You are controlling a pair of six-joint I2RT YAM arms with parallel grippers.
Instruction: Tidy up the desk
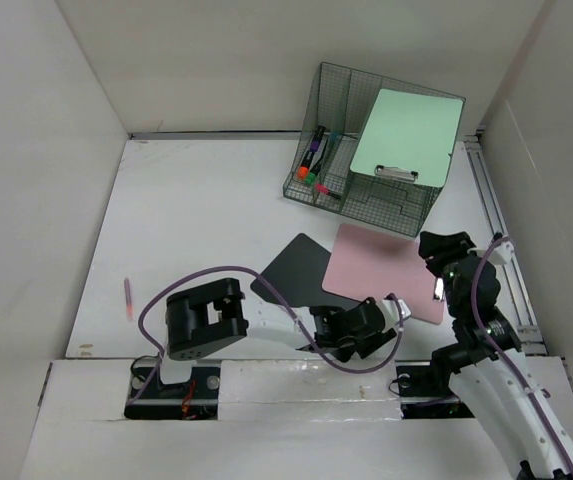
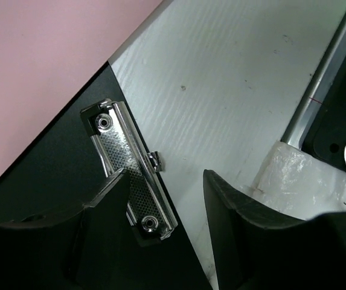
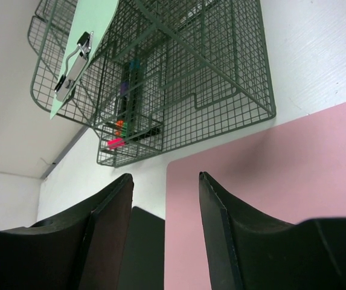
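The white desk (image 1: 196,200) holds a black clipboard (image 1: 294,266) with a pink clipboard (image 1: 386,268) lying over part of it. My left gripper (image 1: 371,318) is open and low at their near edge. In the left wrist view it (image 2: 166,175) straddles the black clipboard's (image 2: 52,181) metal clip (image 2: 130,175), one finger over the board and one over the bare desk (image 2: 239,90). My right gripper (image 1: 434,250) is open and empty above the pink clipboard's right end; in its wrist view it (image 3: 165,176) hangs over the pink board (image 3: 281,175).
A dark green wire rack (image 1: 366,185) stands at the back right with a light green clipboard (image 1: 408,132) on top and markers (image 1: 314,160) in its left compartment. A pink marker (image 1: 127,298) lies at the left. White walls surround the desk.
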